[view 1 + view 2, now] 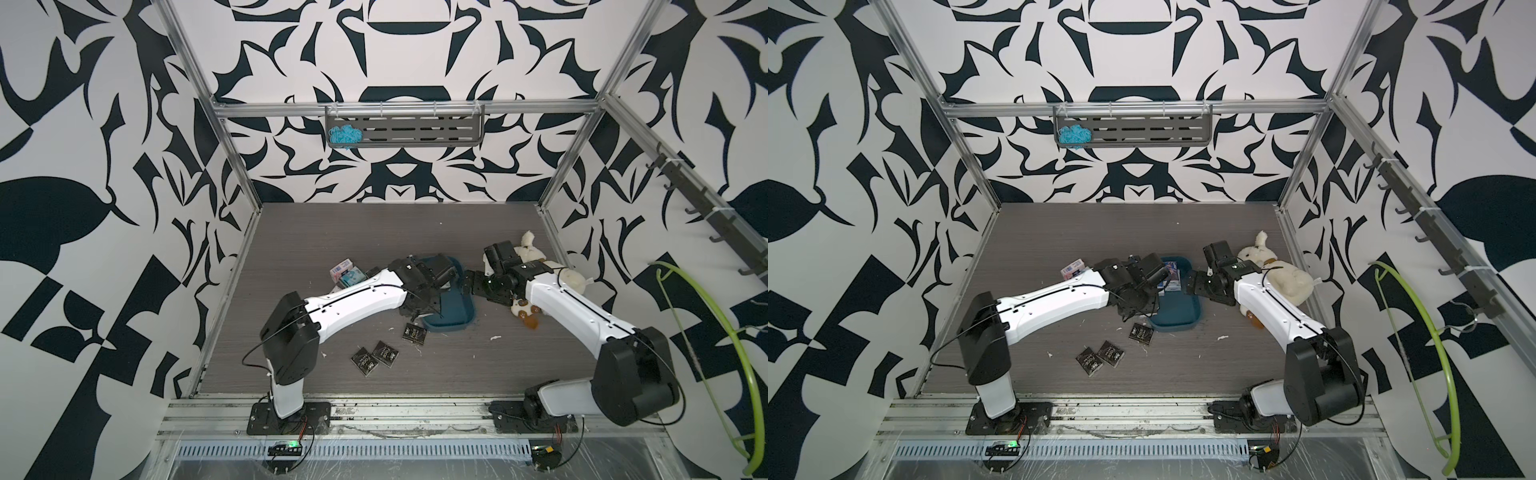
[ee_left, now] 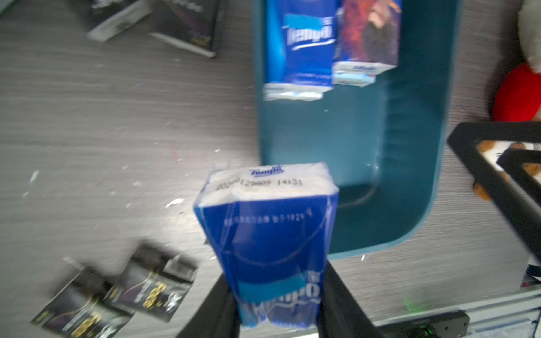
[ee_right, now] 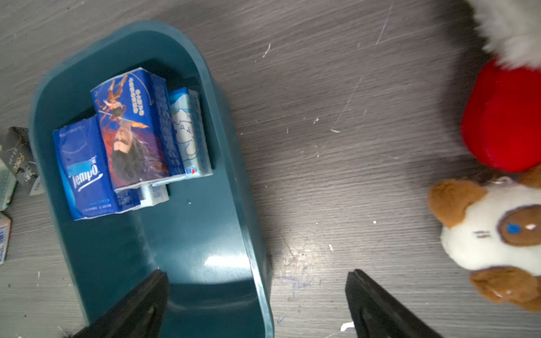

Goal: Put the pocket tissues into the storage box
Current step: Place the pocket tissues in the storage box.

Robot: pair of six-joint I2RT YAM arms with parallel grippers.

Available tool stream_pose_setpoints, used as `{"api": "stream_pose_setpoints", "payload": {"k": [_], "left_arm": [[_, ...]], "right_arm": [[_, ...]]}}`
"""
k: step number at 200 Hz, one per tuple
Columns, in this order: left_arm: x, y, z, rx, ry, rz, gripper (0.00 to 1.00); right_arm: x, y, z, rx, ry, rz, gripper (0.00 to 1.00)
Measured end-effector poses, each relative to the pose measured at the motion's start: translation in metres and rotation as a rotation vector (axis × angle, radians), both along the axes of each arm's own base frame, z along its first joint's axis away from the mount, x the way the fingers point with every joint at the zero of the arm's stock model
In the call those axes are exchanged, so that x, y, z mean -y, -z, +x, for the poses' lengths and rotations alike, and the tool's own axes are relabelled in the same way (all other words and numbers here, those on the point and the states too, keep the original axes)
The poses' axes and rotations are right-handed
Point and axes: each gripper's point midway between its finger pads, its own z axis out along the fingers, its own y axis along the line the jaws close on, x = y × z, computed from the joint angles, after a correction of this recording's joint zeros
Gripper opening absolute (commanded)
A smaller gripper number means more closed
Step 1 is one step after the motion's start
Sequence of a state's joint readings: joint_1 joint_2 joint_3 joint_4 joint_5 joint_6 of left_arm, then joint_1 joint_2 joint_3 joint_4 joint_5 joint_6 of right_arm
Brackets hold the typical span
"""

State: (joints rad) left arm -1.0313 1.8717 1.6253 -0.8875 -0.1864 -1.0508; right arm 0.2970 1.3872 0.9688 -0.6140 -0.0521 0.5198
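Observation:
My left gripper [image 2: 276,298] is shut on a blue pocket tissue packet [image 2: 269,231], held above the table at the near left side of the storage box [image 2: 409,146]. The dark teal box [image 1: 451,320] holds three packets at its far end: a blue one [image 3: 85,169], a picture-printed one [image 3: 131,131] and a pale one [image 3: 187,131]. My right gripper [image 3: 257,275] is open, its jaws either side of the box's right wall. At least five black packets [image 1: 414,333] [image 1: 384,354] [image 1: 362,362] lie on the table. Pink-white and teal packets [image 1: 341,269] sit behind the left arm.
A white plush rabbit [image 1: 1266,266] and a brown-and-white plush [image 3: 491,234] with a red part [image 3: 503,117] lie right of the box, under the right arm. A grey slotted shelf [image 1: 403,129] hangs on the back wall. A green hoop [image 1: 706,353] hangs at the right.

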Motion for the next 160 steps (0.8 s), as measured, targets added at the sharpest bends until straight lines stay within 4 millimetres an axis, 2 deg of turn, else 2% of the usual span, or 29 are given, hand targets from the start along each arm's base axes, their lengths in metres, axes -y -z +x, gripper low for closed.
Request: {"api": "stream_pose_setpoints", "payload": {"k": [38, 87, 125, 160], "left_arm": [[0.030, 0.007, 0.014, -0.003, 0.032, -0.012, 0.43], [0.046, 0.023, 0.024, -0.014, 0.062, 0.023, 0.47], [0.041, 0.044, 0.021, -0.050, 0.081, 0.093, 0.49], [0.036, 0.050, 0.020, -0.064, 0.081, 0.121, 0.52]], "right_arm": [[0.005, -0.002, 0.003, 0.011, 0.009, -0.027, 0.99], [0.006, -0.002, 0.003, 0.014, 0.014, -0.033, 0.99], [0.006, -0.002, 0.003, 0.013, 0.016, -0.033, 0.99], [0.006, -0.002, 0.003, 0.011, 0.015, -0.032, 0.99]]}}
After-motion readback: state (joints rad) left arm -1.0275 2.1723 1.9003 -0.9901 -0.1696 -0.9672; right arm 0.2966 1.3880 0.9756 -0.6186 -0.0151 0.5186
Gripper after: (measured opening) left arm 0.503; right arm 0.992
